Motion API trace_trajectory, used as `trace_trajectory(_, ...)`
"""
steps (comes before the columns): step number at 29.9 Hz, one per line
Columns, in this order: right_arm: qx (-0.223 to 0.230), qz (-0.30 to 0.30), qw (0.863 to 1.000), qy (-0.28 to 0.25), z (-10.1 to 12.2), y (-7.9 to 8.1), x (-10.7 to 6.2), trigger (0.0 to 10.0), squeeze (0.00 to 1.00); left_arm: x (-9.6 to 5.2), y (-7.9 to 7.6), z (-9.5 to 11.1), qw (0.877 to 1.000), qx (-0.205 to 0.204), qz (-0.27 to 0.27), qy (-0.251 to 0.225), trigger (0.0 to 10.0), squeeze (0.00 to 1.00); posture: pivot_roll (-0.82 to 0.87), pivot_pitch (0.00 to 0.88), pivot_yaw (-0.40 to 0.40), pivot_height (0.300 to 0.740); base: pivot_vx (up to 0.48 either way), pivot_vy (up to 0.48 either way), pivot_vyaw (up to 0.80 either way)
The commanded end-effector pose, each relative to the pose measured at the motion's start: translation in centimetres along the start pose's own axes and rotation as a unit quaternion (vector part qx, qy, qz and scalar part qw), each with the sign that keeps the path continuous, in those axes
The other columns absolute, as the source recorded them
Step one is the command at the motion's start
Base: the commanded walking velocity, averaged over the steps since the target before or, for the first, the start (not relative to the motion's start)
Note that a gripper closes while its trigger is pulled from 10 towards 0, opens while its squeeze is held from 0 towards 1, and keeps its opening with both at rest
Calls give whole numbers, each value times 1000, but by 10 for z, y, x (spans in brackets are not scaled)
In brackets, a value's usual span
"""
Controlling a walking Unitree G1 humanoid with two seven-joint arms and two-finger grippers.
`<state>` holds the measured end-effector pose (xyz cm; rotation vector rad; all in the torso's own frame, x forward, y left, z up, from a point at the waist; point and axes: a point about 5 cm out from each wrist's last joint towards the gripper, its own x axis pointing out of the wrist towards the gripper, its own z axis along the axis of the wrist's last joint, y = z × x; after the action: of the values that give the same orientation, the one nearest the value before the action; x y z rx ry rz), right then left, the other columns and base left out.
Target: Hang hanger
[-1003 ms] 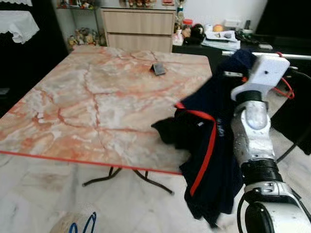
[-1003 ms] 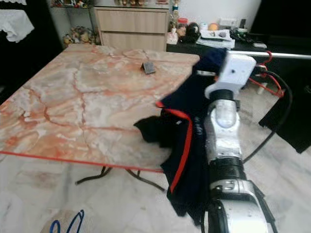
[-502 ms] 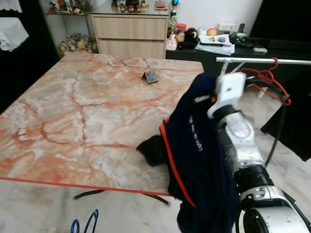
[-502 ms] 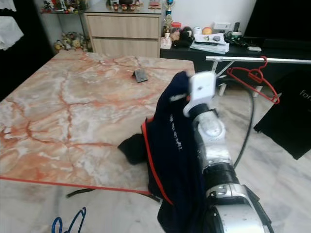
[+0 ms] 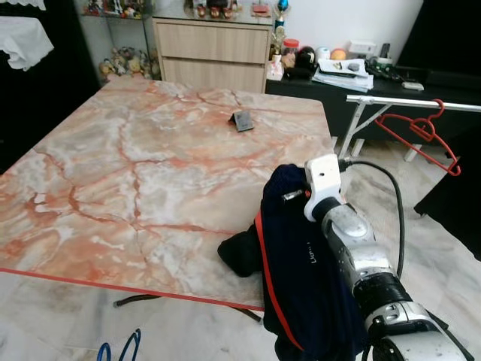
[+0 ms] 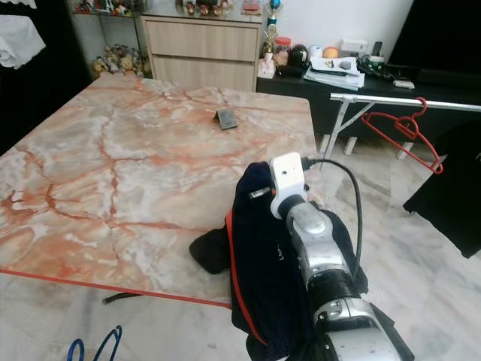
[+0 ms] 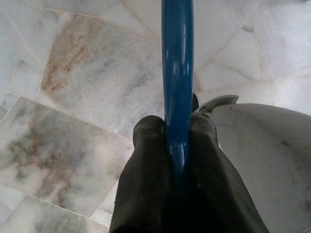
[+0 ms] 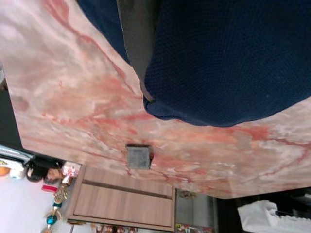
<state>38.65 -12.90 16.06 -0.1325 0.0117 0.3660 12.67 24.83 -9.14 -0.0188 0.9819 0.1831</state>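
The left gripper [image 7: 177, 141] pinched a glossy blue hanger [image 7: 177, 73]; the right gripper's finger state could not be told under the navy shirt [image 5: 301, 278].

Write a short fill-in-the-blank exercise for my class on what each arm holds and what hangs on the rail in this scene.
1. The left gripper is shut on a hanger whose colour is ____.
2. The navy garment has a trim whose colour is ____.
3. The garment hangs over the edge of the marble ____.
4. From the metal rail hangs a red ____.

Missing words: blue; red; table; hanger
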Motion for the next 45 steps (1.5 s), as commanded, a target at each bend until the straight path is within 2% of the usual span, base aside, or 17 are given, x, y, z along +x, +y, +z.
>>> trace_trajectory(1,15,-26,1000,6,-4,-5,-3,10000,0,-3,1,-11,1000,-2,0,17,10000,0,-50,60,-22,740,0,0,0)
trace_trajectory(5,33,-61,998,5,-7,-9,-8,10000,0,-5,-1,-18,1000,-1,-2,20,10000,0,-49,59,-22,740,0,0,0)
trace_trajectory(9,72,-113,991,-9,-7,-13,-19,10000,0,-4,-10,-20,1000,2,-9,18,10000,0,-54,67,-24,740,0,0,0)
trace_trajectory(15,76,-124,989,-18,-6,-12,-34,10000,8,-2,-26,-18,1000,4,-17,13,10000,0,-54,79,-29,740,0,0,0)
trace_trajectory(16,77,-127,989,-17,-6,-12,-37,10000,549,-2,-27,-18,1000,4,-18,13,10000,0,-54,82,-31,740,0,0,0)
trace_trajectory(17,77,-127,989,-17,-6,-12,-37,10000,549,-2,-27,-18,1000,4,-18,13,10000,0,-54,82,-31,740,0,0,0)
trace_trajectory(18,78,-131,988,-14,-8,-13,-40,10000,1000,-2,-29,-18,1000,4,-18,13,10000,0,-54,83,-31,740,0,0,0)
trace_trajectory(26,84,-145,986,13,-14,-15,-47,10000,1000,-3,-32,-21,1000,5,-19,15,10000,0,-53,89,-33,740,0,0,0)
trace_trajectory(28,84,-139,986,22,-13,-12,-49,10000,1000,-3,-29,-22,1000,4,-16,16,10000,0,-50,90,-33,740,0,0,0)
trace_trajectory(32,75,-127,989,21,-8,-10,-57,10000,1000,-4,-12,-20,1000,3,-5,12,10000,0,-53,92,-35,740,0,0,0)
trace_trajectory(43,77,-126,989,27,-12,-7,-72,10000,1000,-7,5,-19,1000,2,3,11,10000,0,-54,95,-35,740,0,0,0)
trace_trajectory(45,85,-147,985,38,-17,-9,-77,10000,1000,-8,7,-22,1000,2,3,12,10000,0,-52,95,-36,740,0,0,0)
